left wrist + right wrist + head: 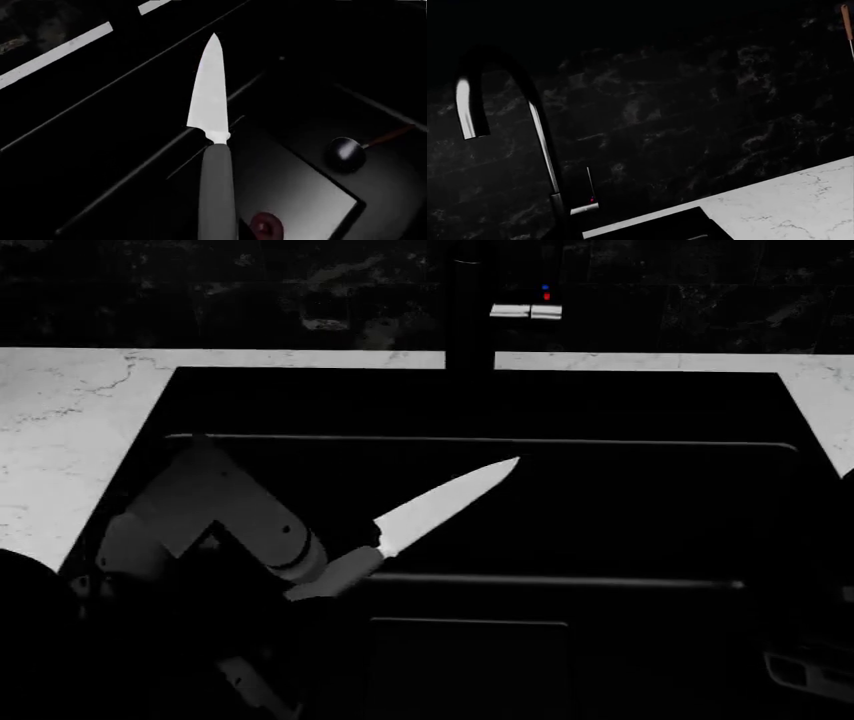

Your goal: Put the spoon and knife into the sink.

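I am holding the knife point(447, 502) in my left gripper point(350, 570). My fingers are closed around its dark handle, and the pale blade sticks straight out in front of my hand. In my left wrist view the knife point(212, 100) fills the middle, handle nearest to me and the sharp tip pointing away.

My left hand is over the sink point(641, 520). The knife is up in the air above the black basin and does not touch it. Below my hand I can see the stepped ledges of the sink point(120, 150) and its flat floor.

The spoon point(353, 150) is already lying on the sink floor. It is lower than my left hand and off to one side of the knife handle, well apart from it. Its shiny black bowl is nearer to me and its thin reddish-brown handle points away.

A small round red thing point(265, 225) sits on the sink floor right beside the knife handle in that view. I cannot tell what it is.

The white counter point(67, 430) frames the sink on both sides.

My right wrist view shows the black faucet point(500, 115), the dark wall and a piece of counter point(787, 205). My right gripper does not show, so I cannot tell if it is open or closed.
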